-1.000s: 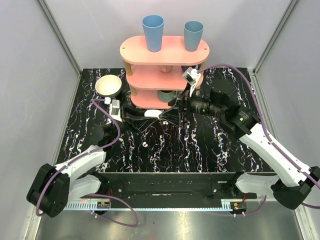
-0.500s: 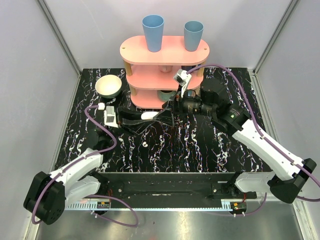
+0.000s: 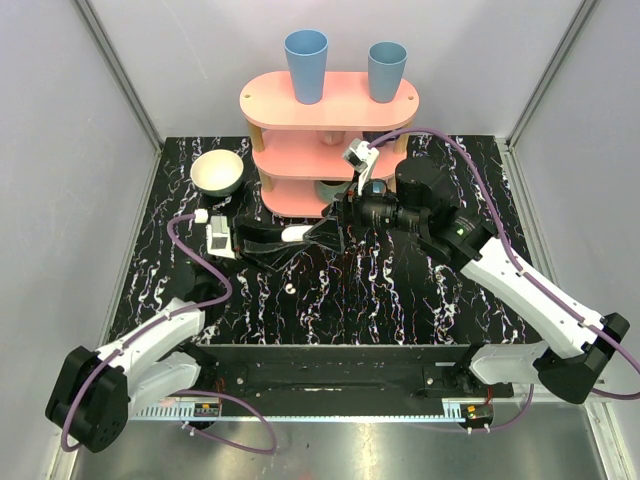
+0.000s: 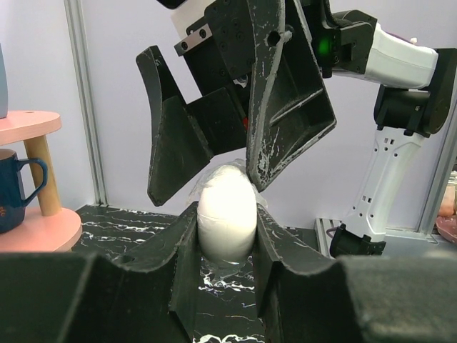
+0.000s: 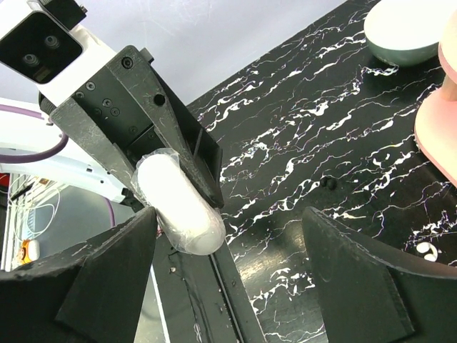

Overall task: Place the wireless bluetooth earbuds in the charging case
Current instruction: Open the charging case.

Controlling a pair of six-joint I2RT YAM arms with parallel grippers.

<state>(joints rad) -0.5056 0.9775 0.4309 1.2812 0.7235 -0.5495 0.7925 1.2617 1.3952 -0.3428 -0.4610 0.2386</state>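
Note:
The white pill-shaped charging case (image 3: 296, 233) is pinched between my left gripper's (image 3: 290, 236) fingers and held well above the table in front of the pink shelf. It also shows in the left wrist view (image 4: 227, 214) and the right wrist view (image 5: 178, 204), with clear film around it. My right gripper (image 3: 326, 231) is open, its fingers (image 4: 285, 107) spread around the case's free end without touching it. One tiny white earbud (image 3: 290, 288) lies on the table nearer the arms. Another small white curved bit (image 5: 426, 248) lies near the shelf's foot.
A three-tier pink shelf (image 3: 330, 100) stands at the back with two blue cups (image 3: 306, 65) on top and a dark mug (image 4: 14, 193) on a lower tier. A cream bowl (image 3: 217, 172) sits at its left. Grey walls enclose the black marble table (image 3: 420, 300).
My right gripper has moved left to the case and now straddles its end. My left gripper has risen slightly with the case still in it.

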